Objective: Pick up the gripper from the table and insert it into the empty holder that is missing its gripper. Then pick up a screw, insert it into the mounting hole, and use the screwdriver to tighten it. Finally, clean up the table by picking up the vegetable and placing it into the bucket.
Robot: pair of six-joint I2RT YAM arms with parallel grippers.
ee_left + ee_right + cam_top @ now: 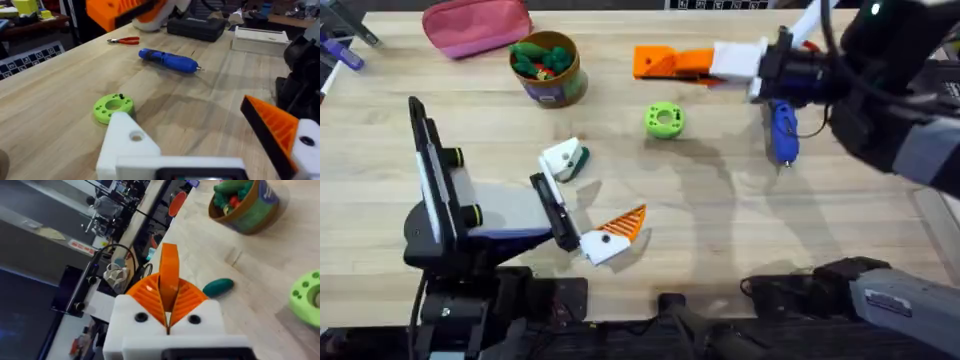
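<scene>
My right gripper (655,62) (168,297) hovers over the far middle of the table. Its orange pads are shut on the gripper (169,260), a small orange wedge standing up between them. My left gripper (600,187) (184,112) rests open near the front. One of its fingers has an orange tip (274,125). The other is the holder (563,158) (127,145), a bare white block with a mounting hole. The dark green vegetable (583,157) (218,286) lies right beside the holder. The blue screwdriver (783,130) (169,60) lies at right. The bucket (548,68) (245,202) stands at back left.
A bright green ring disc (664,121) (113,106) with a small black screw on its rim sits mid-table. A pink pouch (477,27) lies at the back left. Red pliers (125,41), a black case (195,27) and a white box (260,40) lie beyond the screwdriver.
</scene>
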